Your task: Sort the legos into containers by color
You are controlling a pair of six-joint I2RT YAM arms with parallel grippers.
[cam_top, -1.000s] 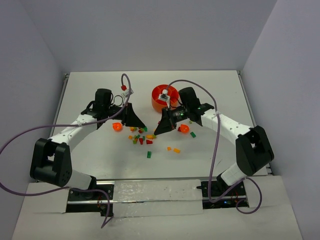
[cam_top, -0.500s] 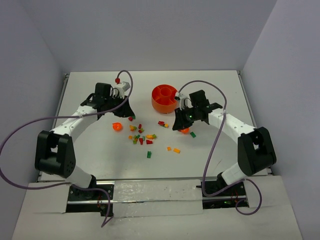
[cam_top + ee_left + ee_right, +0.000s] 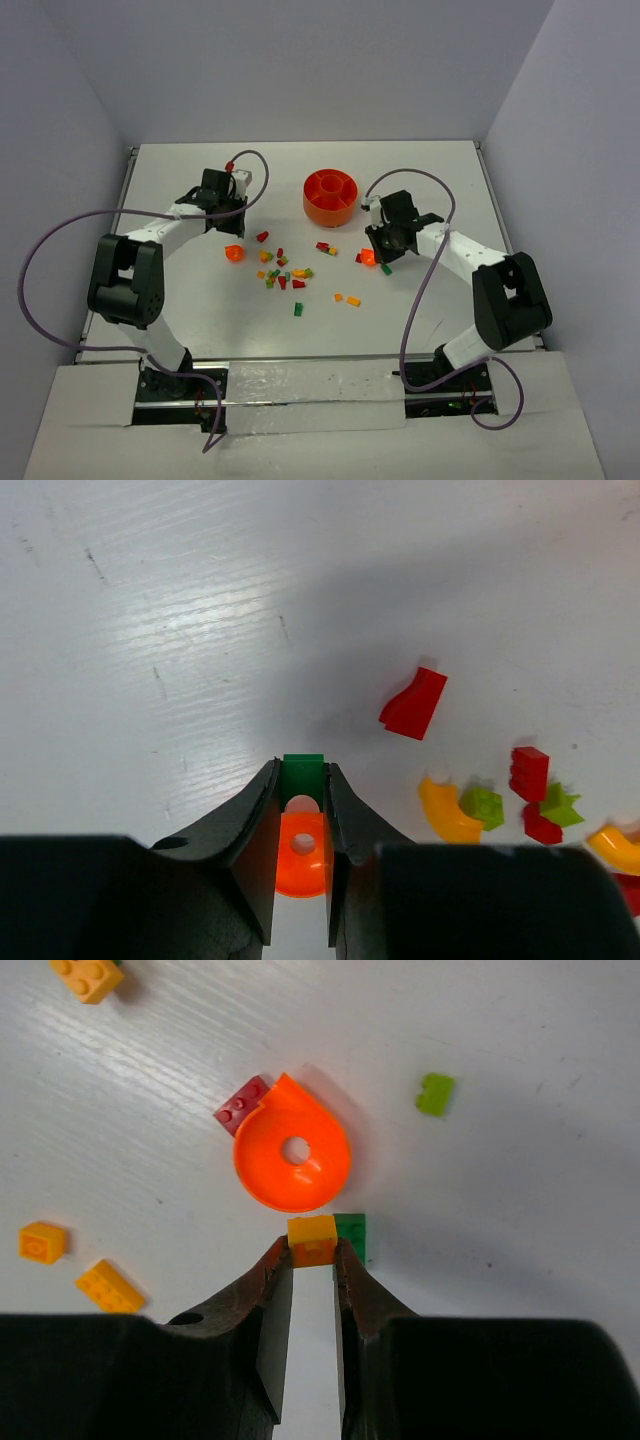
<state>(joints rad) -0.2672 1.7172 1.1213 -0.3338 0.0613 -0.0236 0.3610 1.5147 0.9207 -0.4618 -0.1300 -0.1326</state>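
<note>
The orange bowl (image 3: 313,206) with its divided containers stands at the back centre. Loose legos (image 3: 281,271) in red, green, orange and yellow lie scattered in front of it. My left gripper (image 3: 228,208) hangs above the table's left side, shut on a green brick (image 3: 302,772). Under its fingers lies a small round orange dish piece (image 3: 302,865). A red brick (image 3: 414,703) lies to its right. My right gripper (image 3: 313,1252) is shut on a yellow-orange brick (image 3: 312,1238). It hangs just over a second orange dish piece (image 3: 292,1165) and a green brick (image 3: 353,1236).
In the top view the two orange dish pieces (image 3: 234,253) (image 3: 367,257) flank the pile. A lone green brick (image 3: 298,309) and two orange bricks (image 3: 346,299) lie nearer the arm bases. A light green bit (image 3: 435,1094) and more orange bricks (image 3: 108,1287) lie around the right gripper.
Both arms have pulled back from the middle. The left gripper swung left and back. The right gripper moved right, away from the bowl, to the right orange dish piece. Both grips are unchanged.
</note>
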